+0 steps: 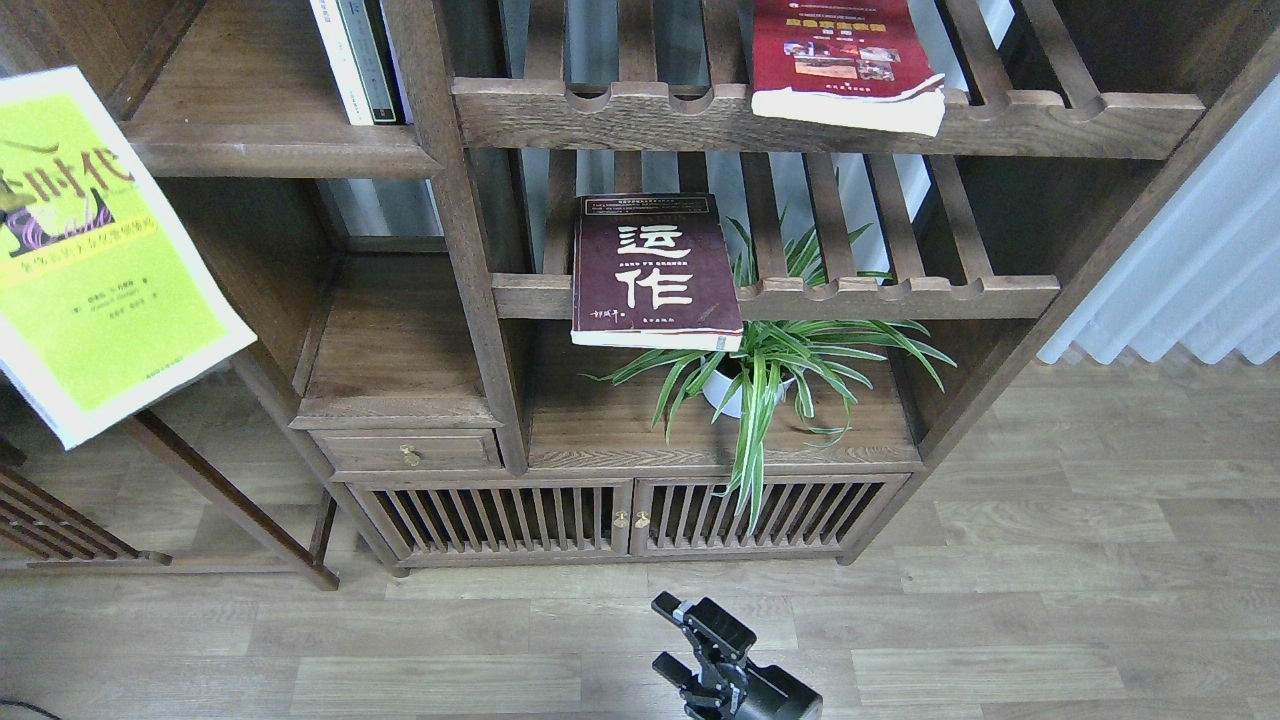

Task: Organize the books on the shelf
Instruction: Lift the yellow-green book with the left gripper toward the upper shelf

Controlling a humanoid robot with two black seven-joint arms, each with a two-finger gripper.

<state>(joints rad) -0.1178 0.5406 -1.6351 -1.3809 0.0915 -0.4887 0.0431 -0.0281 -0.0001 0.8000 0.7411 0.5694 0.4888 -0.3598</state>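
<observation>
The right gripper (690, 612) is dark and its fingers are apart. The left gripper is out of view. A maroon book (652, 270) and a red book (845, 60) lie on slatted racks; the yellow-green book (95, 260) is cut off far left, while the shelf (270, 150) holds upright volumes (358, 60).

Two books on the bookcase's racks and one up in front of it, right gripper (700, 625) low over the floor.
Above the gripper, the maroon book (652, 270) lies on a slatted rack; the red book (845, 62) higher, up-right; the yellow-green book (95, 250) far up-left, tilted.
</observation>
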